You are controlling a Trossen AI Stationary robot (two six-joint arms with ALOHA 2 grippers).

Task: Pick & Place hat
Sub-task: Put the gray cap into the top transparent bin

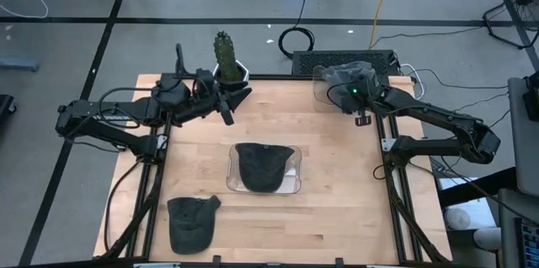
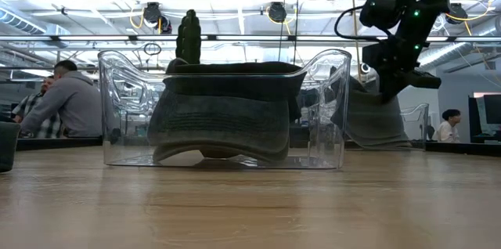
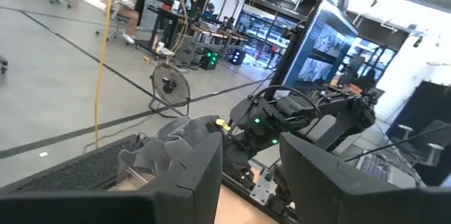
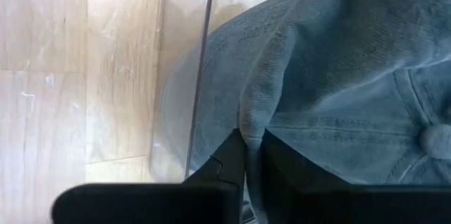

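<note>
A grey hat (image 1: 341,76) sits in a clear bin (image 1: 320,91) at the table's far right corner, and my right gripper (image 1: 354,91) is over it, shut on its cloth. In the low view this hat (image 2: 368,116) stands tall under the right gripper (image 2: 395,77). A second dark hat (image 1: 264,167) lies in a clear bin (image 1: 295,185) at the table's middle. A third hat (image 1: 192,222) lies flat on the table near the near-left corner. My left gripper (image 1: 234,104) hovers open at the far left, beside a cactus. My right gripper pinches a raised fold of the grey hat's crown (image 4: 248,122) between its two shut fingers (image 4: 225,160). It comes from above, pointing down into the bin. The hat is drawn up under the fingers, its lower part (image 2: 368,139) still inside the bin.
A potted cactus (image 1: 224,49) stands at the far edge by the left gripper. The corner bin's clear wall (image 4: 204,55) runs close beside the right fingers. Bare wood lies between the bins and along the near right. People sit in the room behind (image 2: 63,100).
</note>
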